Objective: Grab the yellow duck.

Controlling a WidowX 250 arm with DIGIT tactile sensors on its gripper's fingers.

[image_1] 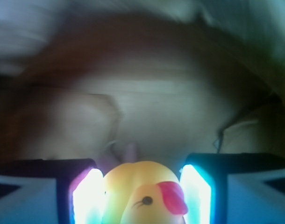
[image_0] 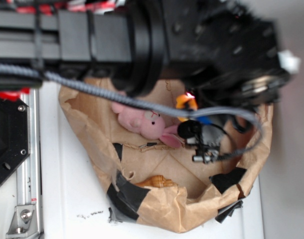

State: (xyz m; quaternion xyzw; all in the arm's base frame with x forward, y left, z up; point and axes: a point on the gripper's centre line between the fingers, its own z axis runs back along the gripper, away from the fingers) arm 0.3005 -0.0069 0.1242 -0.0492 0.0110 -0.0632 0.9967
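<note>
The yellow duck [image_1: 142, 193], glossy with a red beak, fills the gap between the two glowing pads [image_1: 89, 196] in the wrist view. My gripper [image_1: 142, 186] is shut on it, the left pad against its side and the right pad close at its other side. In the exterior view only a yellow-orange bit of the duck [image_0: 185, 101] shows under the blurred black arm, where the gripper [image_0: 191, 105] is mostly hidden. The duck hangs over the inside of a brown paper bag [image_0: 182, 211].
A pink plush bunny [image_0: 144, 124] lies in the bag just left of the gripper. An orange-brown seashell [image_0: 154, 182] rests near the bag's front wall. Black tape patches mark the bag's rim. A black mount and metal rail [image_0: 22, 199] stand at the left.
</note>
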